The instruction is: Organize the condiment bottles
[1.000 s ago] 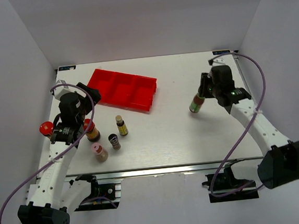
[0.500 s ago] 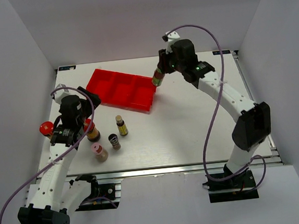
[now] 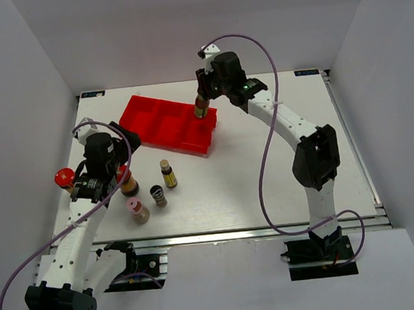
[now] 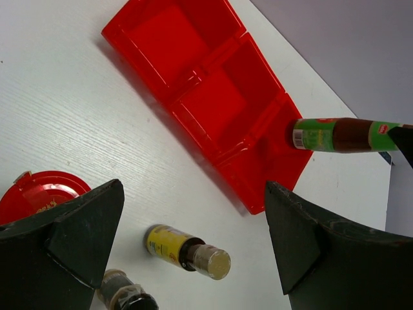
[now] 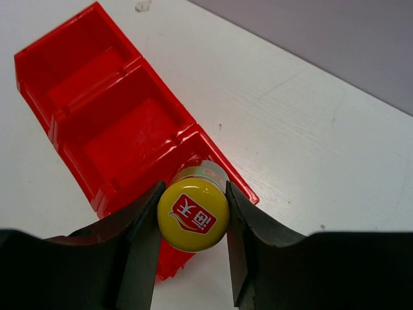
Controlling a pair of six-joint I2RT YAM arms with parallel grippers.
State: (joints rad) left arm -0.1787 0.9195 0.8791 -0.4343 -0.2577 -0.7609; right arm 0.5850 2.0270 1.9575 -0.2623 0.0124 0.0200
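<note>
My right gripper (image 3: 204, 101) is shut on the yellow cap of a green-labelled bottle (image 5: 193, 214), held upright over the right-end compartment of the red tray (image 3: 146, 117). The left wrist view shows that bottle (image 4: 329, 135) above the tray's end. My left gripper (image 4: 193, 187) stands open with nothing between its fingers, hovering above a red-lidded brown jar (image 3: 126, 180). Nearby on the table stand a yellow-labelled bottle (image 3: 168, 173), a dark-capped one (image 3: 157, 195) and a pink-capped one (image 3: 136, 210). A second red-lidded jar (image 3: 64, 178) sits at the left edge.
The red tray (image 5: 116, 129) has three compartments, and the two not under the bottle hold nothing. White walls close in the table on the left, back and right. The right arm's cable loops over the table's right half.
My right arm has swung from the table's right side to the tray's right end, carrying the green-labelled bottle. The left arm has hardly moved.
</note>
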